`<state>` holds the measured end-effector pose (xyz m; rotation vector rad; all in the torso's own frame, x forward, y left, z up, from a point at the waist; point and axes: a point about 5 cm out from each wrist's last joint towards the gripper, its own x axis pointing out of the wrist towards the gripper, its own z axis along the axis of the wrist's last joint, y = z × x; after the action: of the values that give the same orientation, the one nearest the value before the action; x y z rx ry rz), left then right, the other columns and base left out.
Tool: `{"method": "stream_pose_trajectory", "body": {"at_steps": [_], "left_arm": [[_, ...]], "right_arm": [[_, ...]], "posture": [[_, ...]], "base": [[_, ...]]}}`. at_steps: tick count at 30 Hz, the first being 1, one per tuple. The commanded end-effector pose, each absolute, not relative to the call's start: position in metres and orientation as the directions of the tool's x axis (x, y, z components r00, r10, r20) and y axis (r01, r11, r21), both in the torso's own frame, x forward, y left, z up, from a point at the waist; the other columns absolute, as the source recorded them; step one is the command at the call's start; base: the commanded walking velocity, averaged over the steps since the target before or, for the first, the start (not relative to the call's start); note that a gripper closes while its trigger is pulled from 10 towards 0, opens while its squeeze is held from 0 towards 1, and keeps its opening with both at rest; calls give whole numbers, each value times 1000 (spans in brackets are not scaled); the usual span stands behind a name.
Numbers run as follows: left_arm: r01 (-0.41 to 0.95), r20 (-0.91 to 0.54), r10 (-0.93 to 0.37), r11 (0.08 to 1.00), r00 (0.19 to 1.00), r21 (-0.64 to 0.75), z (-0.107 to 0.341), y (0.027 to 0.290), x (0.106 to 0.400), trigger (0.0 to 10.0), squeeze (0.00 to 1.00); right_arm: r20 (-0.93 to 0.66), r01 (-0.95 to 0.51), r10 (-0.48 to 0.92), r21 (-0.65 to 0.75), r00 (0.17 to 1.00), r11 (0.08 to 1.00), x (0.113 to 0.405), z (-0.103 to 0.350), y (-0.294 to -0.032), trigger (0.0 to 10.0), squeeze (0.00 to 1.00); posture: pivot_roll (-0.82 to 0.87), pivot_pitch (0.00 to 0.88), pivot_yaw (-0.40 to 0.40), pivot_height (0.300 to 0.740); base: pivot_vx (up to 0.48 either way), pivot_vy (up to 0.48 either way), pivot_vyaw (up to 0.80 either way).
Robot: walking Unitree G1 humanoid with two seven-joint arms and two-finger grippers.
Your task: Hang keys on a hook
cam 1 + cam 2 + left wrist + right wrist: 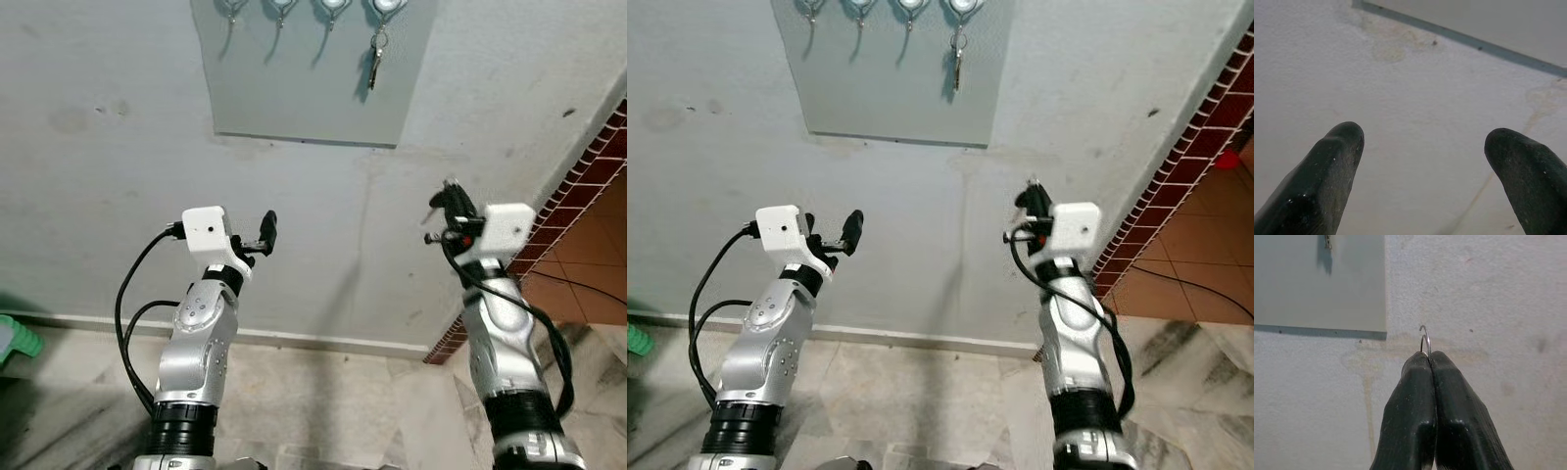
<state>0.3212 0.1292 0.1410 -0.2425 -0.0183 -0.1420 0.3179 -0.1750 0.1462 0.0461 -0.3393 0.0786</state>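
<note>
One thin wire ring, probably the key ring, poked from your right gripper, jaws pressed together on it, below the hook board. Light, stiff, slippery: you needed that ring pinch. Your left gripper stood spread, empty.

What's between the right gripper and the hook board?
Only bare grey wall, in both eye views. The right gripper, shut on a key ring, sits below the hook board.
</note>
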Motion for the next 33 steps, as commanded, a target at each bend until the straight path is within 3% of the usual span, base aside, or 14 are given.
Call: {"method": "stream_pose_trajectory", "body": {"at_steps": [1,9,17,33], "left_arm": [[155,58,-145,959,988,-237,146,130,322,10000,0],[177,118,-153,958,981,-226,158,137,322,10000,0],[168,106,-148,961,983,-218,144,147,314,10000,0],[124,54,-115,970,992,-210,130,154,311,10000,0]], "right_arm": [[369,-75,59,30,927,997,315,158,-178,10000,0],[382,-37,16,48,924,998,299,174,-188,10000,0],[320,-29,10,55,948,998,284,158,-188,10000,0],[261,12,-29,67,965,998,282,148,-191,10000,0]], "posture": [[-51,50,8,740],[-56,29,16,740],[-50,15,12,740],[-41,27,8,740]], "base": [[0,0,0],[0,0,0],[0,0,0],[0,0,0]]}}
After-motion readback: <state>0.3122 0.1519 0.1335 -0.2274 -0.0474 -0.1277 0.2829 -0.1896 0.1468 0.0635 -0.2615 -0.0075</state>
